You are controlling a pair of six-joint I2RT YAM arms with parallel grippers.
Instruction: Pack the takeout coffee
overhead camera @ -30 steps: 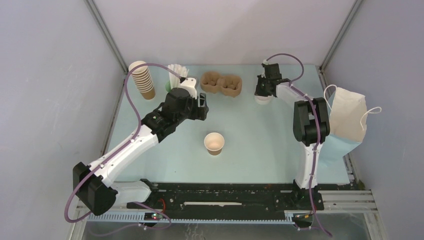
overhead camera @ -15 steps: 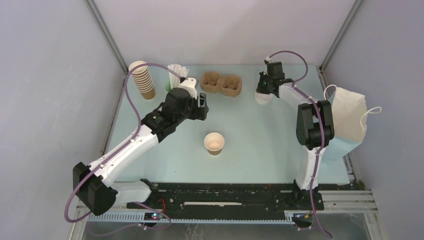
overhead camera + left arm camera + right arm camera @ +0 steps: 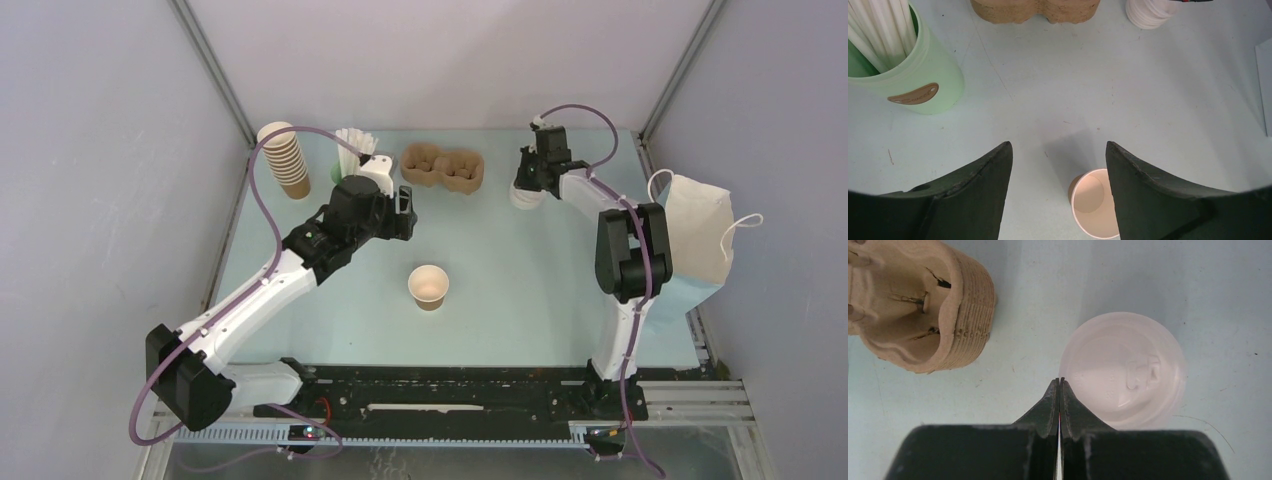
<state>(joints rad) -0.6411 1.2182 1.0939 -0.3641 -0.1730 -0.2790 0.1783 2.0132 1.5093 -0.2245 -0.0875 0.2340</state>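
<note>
Now | you have one lidless cup (image 3: 428,286), 6 o'clock of one carrier (image 3: 443,167) | left gripper (image 3: 1058,150) spread, empty | right gripper (image 3: 1060,381) closed, empty.

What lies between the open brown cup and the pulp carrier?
Nothing: in the left wrist view only bare table runs from the cup up to the carrier; the top view agrees.

paper cup (image 3: 428,287): brown | lid (image 3: 1123,370): white | straw cup (image 3: 923,70): mint-green | carrier (image 3: 918,305): tan, ribbed
</note>
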